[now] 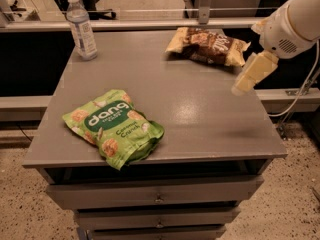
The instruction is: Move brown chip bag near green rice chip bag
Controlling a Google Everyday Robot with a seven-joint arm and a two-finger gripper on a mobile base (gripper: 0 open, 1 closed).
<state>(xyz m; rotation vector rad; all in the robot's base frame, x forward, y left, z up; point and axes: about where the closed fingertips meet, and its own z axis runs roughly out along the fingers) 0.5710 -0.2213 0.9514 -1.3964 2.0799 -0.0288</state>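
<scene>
Workplace test area, likely an office or lab: grey metal drawer cabinet (125, 196) on speckled terrazzo floor (25, 204), metal rail (150, 24) behind it, cream gripper (242, 86) above its right edge.

- A grey table (200, 119) fills the middle of the view; its flat top has a dull sheen, with a soft patch of reflected light right of centre.
- Under the top sit stacked grey drawers (125, 196), each with a small metal pull at its middle.
- The floor (20, 204) is pale speckled stone, seen on both sides of the table.
- A pale horizontal rail (140, 24) runs behind the table's far edge, with an upright metal post (204, 4) rising from it.
- A lower pale ledge (25, 104) crosses behind the table, dark space above it.
- A thin cable (302, 91) hangs at the right.
- The gripper (245, 84) hangs over the table's right edge.
</scene>
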